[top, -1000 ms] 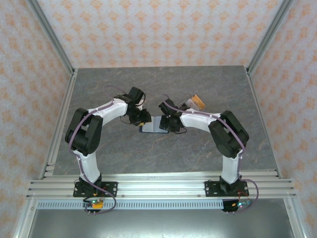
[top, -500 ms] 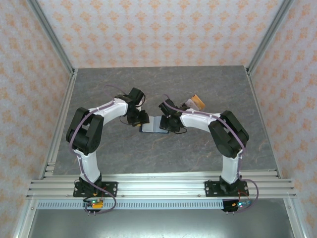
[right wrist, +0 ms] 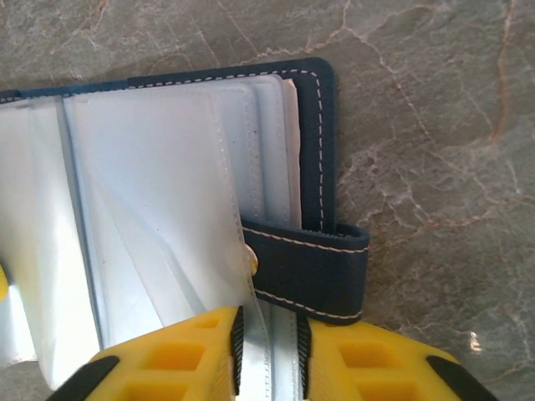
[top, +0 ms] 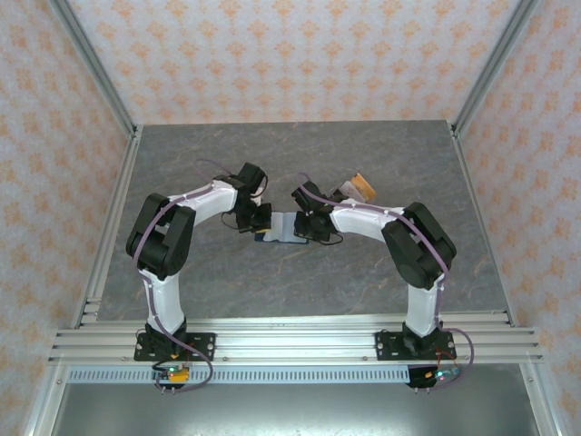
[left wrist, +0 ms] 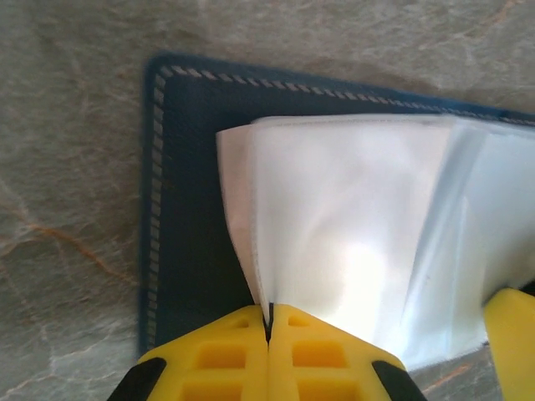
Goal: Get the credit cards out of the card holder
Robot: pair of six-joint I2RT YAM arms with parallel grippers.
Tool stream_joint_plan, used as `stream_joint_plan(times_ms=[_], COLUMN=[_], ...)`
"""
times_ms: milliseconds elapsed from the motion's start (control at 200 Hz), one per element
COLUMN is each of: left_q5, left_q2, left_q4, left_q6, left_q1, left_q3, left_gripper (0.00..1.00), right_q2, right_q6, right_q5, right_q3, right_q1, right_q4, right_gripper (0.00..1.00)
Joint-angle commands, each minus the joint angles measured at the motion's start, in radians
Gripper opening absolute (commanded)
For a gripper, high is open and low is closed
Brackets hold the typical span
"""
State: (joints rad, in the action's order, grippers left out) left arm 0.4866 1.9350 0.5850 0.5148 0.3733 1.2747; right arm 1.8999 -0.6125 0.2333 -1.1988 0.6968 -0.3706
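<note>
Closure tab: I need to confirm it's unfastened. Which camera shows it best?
Right wrist: the closure tab is close up, a stitched navy strap lying free past the edge of the card holder. Left wrist gives the holder's opposite stitched edge; top external, the holder as a tiny pale patch with a dark rim.

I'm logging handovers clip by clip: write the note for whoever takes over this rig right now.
Left gripper: jaws shut on a corner of the clear plastic sleeves of the navy blue stitched card holder, which lies open on the grey marble-patterned table.
Right gripper: jaws part open at the sleeves' opposite edge, beside the closure tab.
Credit cards: a small pile, orange-brown one on top, on the table beyond the right arm.
Done: holder open, some cards out.
To do: check the sleeves. I cannot tell whether any card is inside.
</note>
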Motion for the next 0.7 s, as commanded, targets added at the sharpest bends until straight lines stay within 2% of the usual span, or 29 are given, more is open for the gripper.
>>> stream_joint_plan(times_ms=[0, 140, 290, 370, 480, 591, 691], left_q5=[0.066, 0.09, 0.051, 0.027, -0.009, -0.062, -0.155], left_q2=[-0.004, 0.0, -0.013, -0.059, -0.137, -0.228, -0.321], left_q4=[-0.041, -0.053, -0.023, -0.005, 0.022, 0.061, 0.094], left_q6=[0.001, 0.003, 0.006, 0.01, 0.01, 0.009, -0.001], left_q1=[0.013, 0.017, 0.018, 0.016, 0.009, -0.012, -0.041], left_q3=[-0.016, -0.021, -0.012, -0.011, -0.018, -0.029, -0.046], left_gripper=[0.0, 0.0, 0.02, 0.12, 0.34, 0.48, 0.63], right_q2=[0.035, 0.038, 0.017, -0.03, -0.128, -0.242, -0.352], right_q6=[0.012, 0.018, 0.032, 0.047, 0.066, 0.091, 0.111], right_q5=[0.041, 0.05, 0.031, 0.012, -0.024, -0.11, -0.269], right_q3=[0.025, 0.019, 0.008, 0.011, 0.026, 0.036, 0.041], right_q1=[0.003, 0.003, 0.004, 0.003, 0.002, -0.001, -0.008], right_q4=[0.024, 0.03, 0.011, -0.002, -0.019, -0.057, -0.115], right_gripper=[0.21, 0.19, 0.2, 0.22, 0.3, 0.45, 0.6])
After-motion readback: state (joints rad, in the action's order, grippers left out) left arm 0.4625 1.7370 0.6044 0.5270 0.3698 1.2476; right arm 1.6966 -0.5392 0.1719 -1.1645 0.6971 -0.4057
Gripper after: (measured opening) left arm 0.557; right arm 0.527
